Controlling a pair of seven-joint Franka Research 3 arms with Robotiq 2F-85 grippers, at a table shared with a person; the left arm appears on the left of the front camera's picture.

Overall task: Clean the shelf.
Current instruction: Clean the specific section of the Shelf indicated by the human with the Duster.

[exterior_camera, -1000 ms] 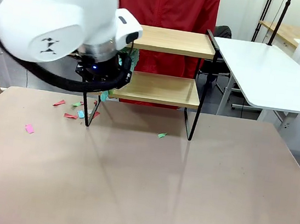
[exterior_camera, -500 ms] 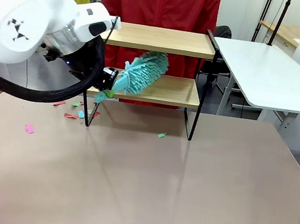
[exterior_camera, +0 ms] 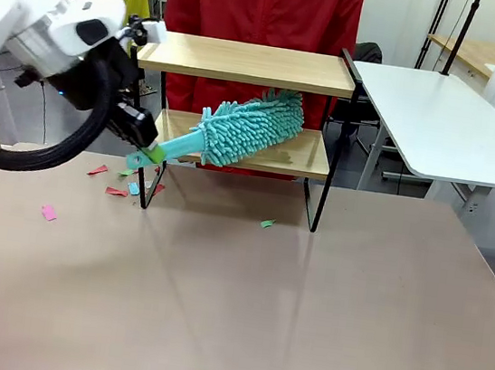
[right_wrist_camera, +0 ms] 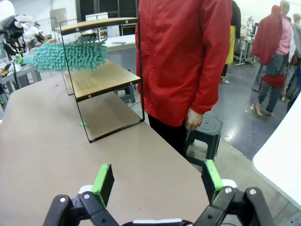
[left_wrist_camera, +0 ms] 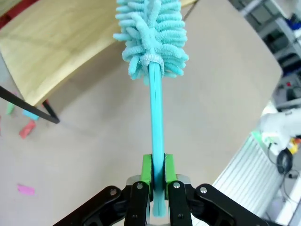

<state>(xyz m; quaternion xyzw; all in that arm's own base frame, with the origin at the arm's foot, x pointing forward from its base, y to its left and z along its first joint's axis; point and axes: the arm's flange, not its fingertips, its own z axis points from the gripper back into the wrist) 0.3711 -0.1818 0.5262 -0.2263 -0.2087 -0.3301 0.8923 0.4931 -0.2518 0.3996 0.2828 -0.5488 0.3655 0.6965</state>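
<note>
1. My left tool [exterior_camera: 148, 156] is clenched on the thin handle of a teal duster [exterior_camera: 248, 128]; in my left wrist view the green pads [left_wrist_camera: 147, 170] press the handle from both sides.
2. The duster runs away from my left tool and up to the right, its fluffy head lying over the lower board of the shelf [exterior_camera: 254, 65], under the top board.
3. The shelf stands on the worktop [exterior_camera: 241, 303] just beyond my left tool, its near left black leg [exterior_camera: 141, 180] right beside the tool.
4. Paper scraps lie on the worktop below and around my left tool: red scraps [exterior_camera: 107, 179], a blue scrap [exterior_camera: 133, 188], a pink scrap [exterior_camera: 49, 212] nearer to me.
5. A green scrap [exterior_camera: 267, 223] lies farther right, between the shelf's legs.
6. A person in a red jacket [exterior_camera: 270, 10] stands right behind the shelf.
7. My right tool [right_wrist_camera: 157, 186] is released, its pads wide apart, over the worktop's edge, well apart from the shelf.
8. A white table [exterior_camera: 439, 119] stands to the shelf's right.
</note>
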